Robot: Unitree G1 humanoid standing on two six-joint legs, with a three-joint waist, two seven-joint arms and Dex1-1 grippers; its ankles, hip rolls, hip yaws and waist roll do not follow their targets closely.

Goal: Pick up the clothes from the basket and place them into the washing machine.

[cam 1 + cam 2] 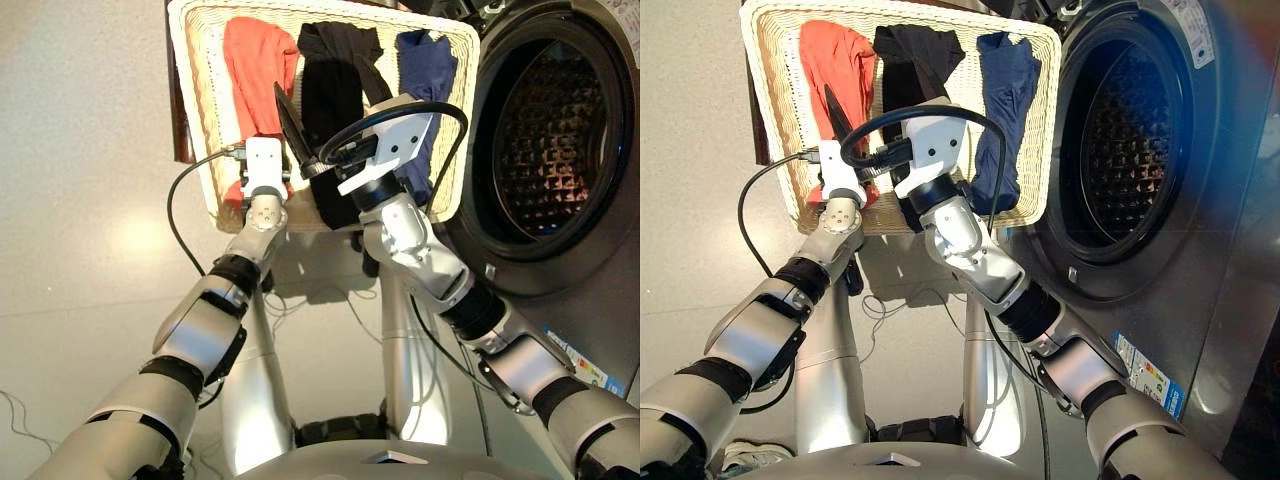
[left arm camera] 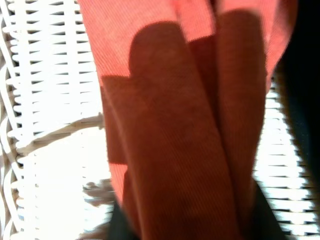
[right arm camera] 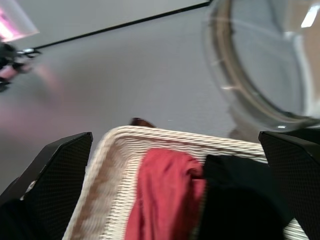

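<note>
Currently my left gripper (image 1: 262,192) sits low on the coral-red garment (image 1: 258,75) in the basket (image 1: 196,90); its jaw state I cannot tell. Right gripper (image 3: 175,200) hovers spread, empty. I advise confirming a full pinch before lifting toward the washing machine (image 1: 545,140).

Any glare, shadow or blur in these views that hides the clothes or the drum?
Left wrist view: a dark shadow lies over the coral-red garment, and the basket weave is washed out bright. Right wrist view: basket rim and floor look smeared, with a pink flare at one edge. Eye views: the washing machine front shows glossy reflections, yet the drum studs stay readable.
</note>
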